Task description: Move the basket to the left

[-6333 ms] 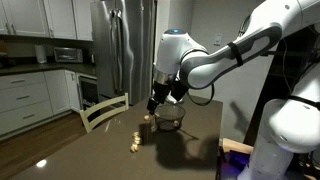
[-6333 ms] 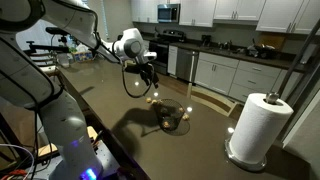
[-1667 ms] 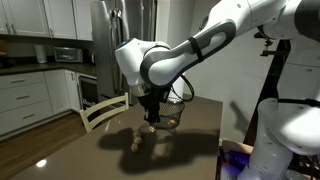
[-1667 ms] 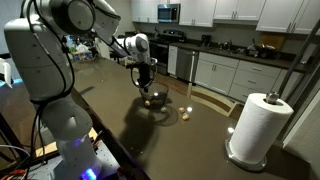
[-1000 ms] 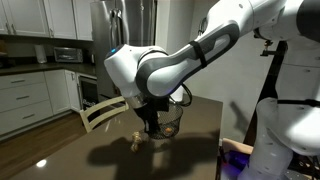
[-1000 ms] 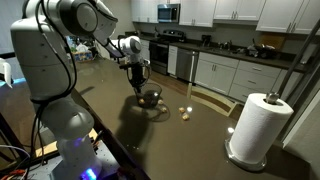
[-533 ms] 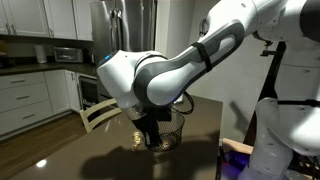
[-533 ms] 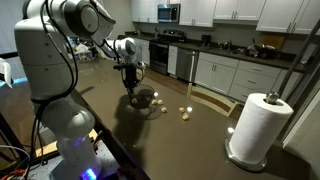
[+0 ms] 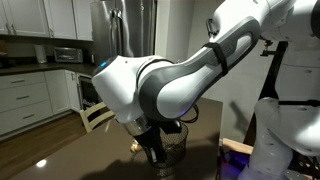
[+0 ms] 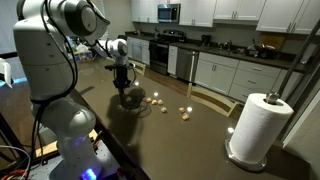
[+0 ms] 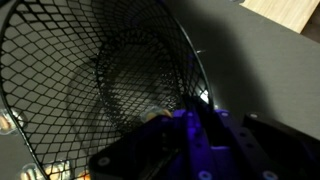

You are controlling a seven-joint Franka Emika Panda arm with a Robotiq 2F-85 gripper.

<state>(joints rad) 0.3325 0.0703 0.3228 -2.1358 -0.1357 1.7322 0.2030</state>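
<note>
The basket point(image 11: 90, 80) is a round bowl of thin dark wire mesh that fills the left of the wrist view. My gripper point(image 11: 190, 118) is shut on its rim at the right side. In both exterior views the basket point(image 10: 132, 99) hangs from the gripper point(image 10: 122, 90) just over the dark tabletop point(image 10: 190, 145). My arm's bulky wrist hides only the top edge of the basket point(image 9: 172, 146) in the one without the paper towel. Whether the basket touches the table cannot be told.
Small yellowish objects point(image 10: 155, 99) point(image 10: 184, 113) lie on the table to the right of the basket; one point(image 9: 133, 146) shows beside the wrist. A paper towel roll point(image 10: 255, 125) stands at the table's near right. A white chair point(image 9: 100, 112) is at the table edge.
The gripper has carried the basket leftward across the table in the exterior view with the paper towel, away from the yellowish objects, which have stayed put. The jaws have shut.
</note>
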